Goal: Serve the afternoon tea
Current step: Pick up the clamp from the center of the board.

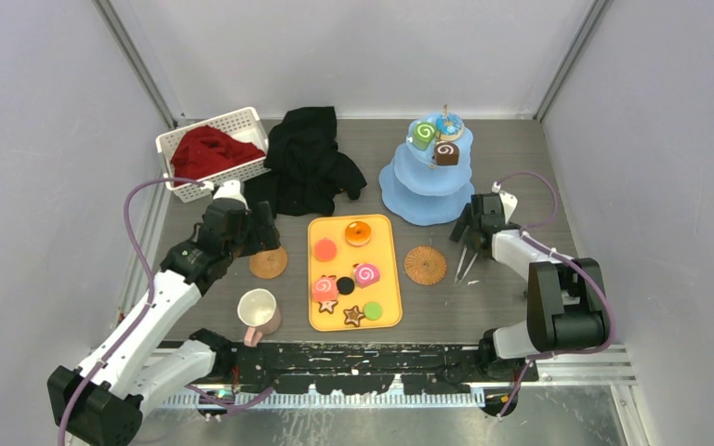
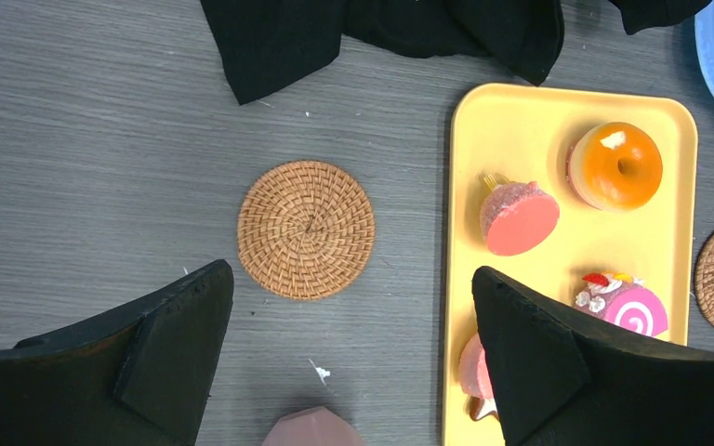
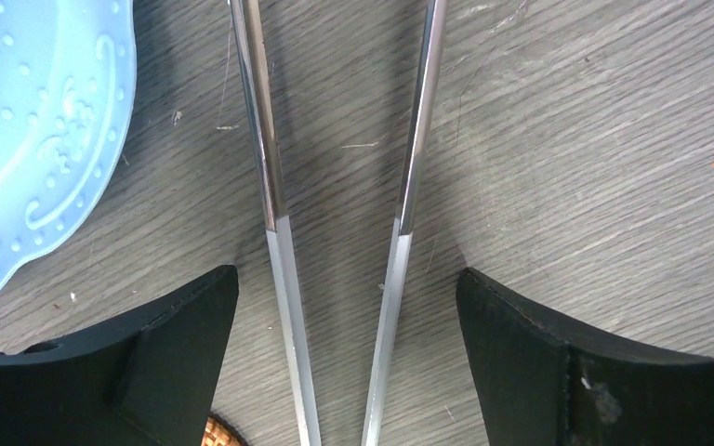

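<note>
Arm bases sit at the bottom edge of the overhead view. The left gripper (image 1: 262,242) hovers over the left coaster (image 1: 269,263). The pink-handled mug (image 1: 258,314) stands on the table just nearer the bases, opening upward. The yellow tray (image 1: 314,279) holds the sweets not yet served: an orange donut (image 1: 359,232), a pink swirl roll (image 1: 366,274), two star cookies (image 1: 353,316) and several others. The three-tier stand (image 1: 423,200) at the back right carries a green swirl roll (image 1: 425,133), a blue donut (image 1: 450,124) and a brown cube (image 1: 446,153). The right gripper (image 1: 472,230) sits just beside the stand's base, over the tongs (image 1: 466,265).

Left wrist view: the left gripper (image 2: 350,271) stands wide apart with nothing between its fingers. The left coaster (image 2: 306,229) lies directly below. A pink part of the mug (image 2: 311,429) shows at the bottom edge.

Right wrist view: the right gripper (image 3: 346,272) stands wide apart. Both arms of the tongs (image 3: 277,251) run between the fingers, each clear of its finger, so the tongs are not gripped.

Judgement: the sweet transfer is partly done. The next move calls for the right jaws to close on the tongs and fetch another sweet, or for the left arm to set the mug on its coaster.
</note>
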